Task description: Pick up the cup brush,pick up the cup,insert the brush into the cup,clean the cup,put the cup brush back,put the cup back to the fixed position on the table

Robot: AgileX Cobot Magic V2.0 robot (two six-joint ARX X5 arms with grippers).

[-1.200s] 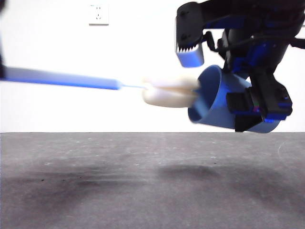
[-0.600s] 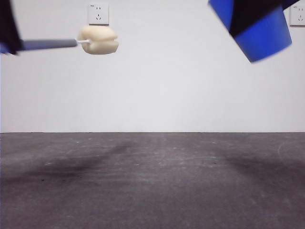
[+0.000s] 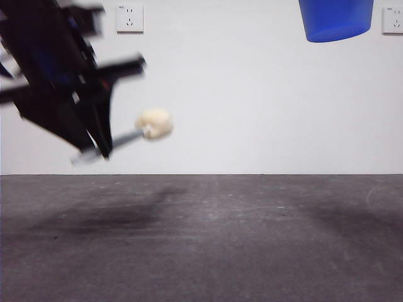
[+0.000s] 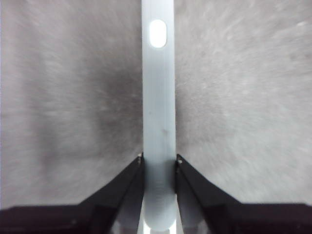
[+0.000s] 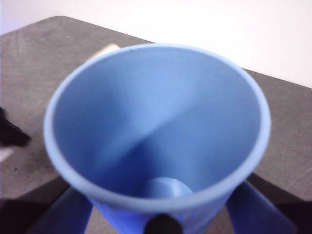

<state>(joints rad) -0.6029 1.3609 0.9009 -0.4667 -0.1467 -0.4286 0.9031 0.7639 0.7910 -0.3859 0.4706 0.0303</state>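
- My left pincer grips the cup brush by its handle, sponge head jutting beyond it, above the surface.
- My right pincer clamps the cup, held high, mouth facing my wrist.

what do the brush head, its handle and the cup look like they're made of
Brush head: likely sponge or foam, a cream, matte, rounded lump. Handle: probably plastic, pale grey and smooth with a faint sheen and a moulded oval hole. Cup: looks like blue plastic, with a smooth inside and a thickened rim.
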